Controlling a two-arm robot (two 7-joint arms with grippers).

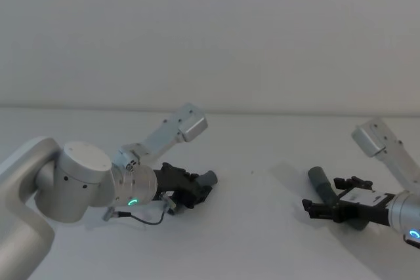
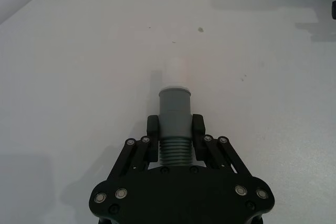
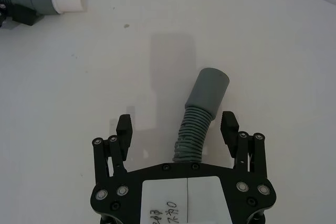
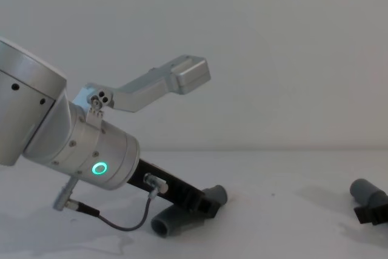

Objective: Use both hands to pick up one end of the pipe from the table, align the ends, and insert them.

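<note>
The left end effector [image 2: 175, 129] was clamped on the collared pipe piece [image 2: 175, 109], its white tip [image 2: 177, 72] pointing ahead. The right end effector [image 3: 177, 127] stood with its fingers apart, astride the ribbed pipe piece [image 3: 202, 108] on the counter [image 3: 273, 51]. Pickup looked half done: next it should close, lift and align. Whether the collared pipe piece cleared the counter was unclear.

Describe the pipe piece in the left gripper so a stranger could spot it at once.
On the white table, go to the robot's left side, where the left gripper is shut on a pipe piece. It has a ribbed neck, a grey collar and a white tip, whereas the other piece, inside the open right gripper, ends in a plain grey mouth.
</note>
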